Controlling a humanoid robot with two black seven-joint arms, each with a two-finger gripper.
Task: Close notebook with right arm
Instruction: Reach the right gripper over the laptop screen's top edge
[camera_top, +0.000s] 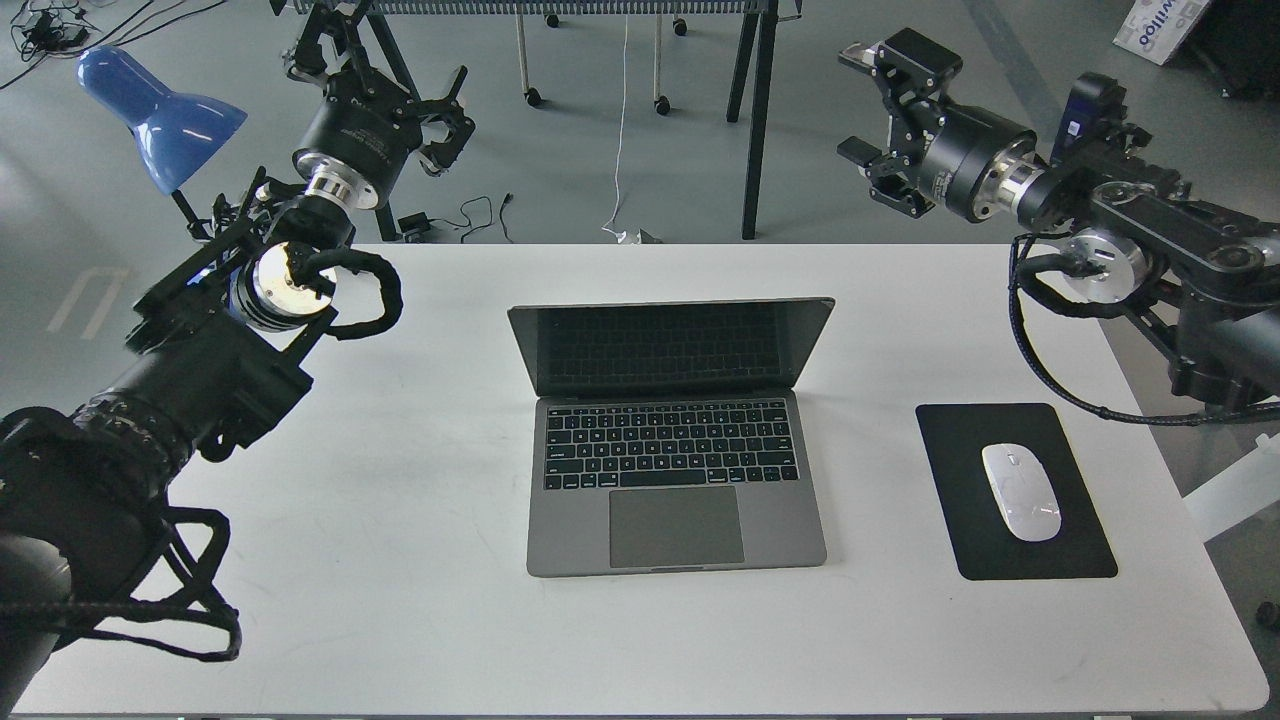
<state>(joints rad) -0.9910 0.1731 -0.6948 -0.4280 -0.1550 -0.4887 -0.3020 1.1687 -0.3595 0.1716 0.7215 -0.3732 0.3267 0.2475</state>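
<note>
The notebook (676, 470) is a slim grey laptop at the middle of the white table (400, 560). Its lid (670, 345) stands open, with the dark screen facing me and the black keyboard and trackpad showing. My right gripper (868, 112) is open and empty. It hangs in the air beyond the table's far edge, up and to the right of the lid, and touches nothing. My left gripper (395, 75) is open and empty, beyond the far left corner of the table, well away from the notebook.
A black mouse pad (960, 450) with a white mouse (1021, 492) lies to the right of the notebook. A blue desk lamp (160, 115) stands at the far left. Black table legs (752, 120) and cables are on the floor behind.
</note>
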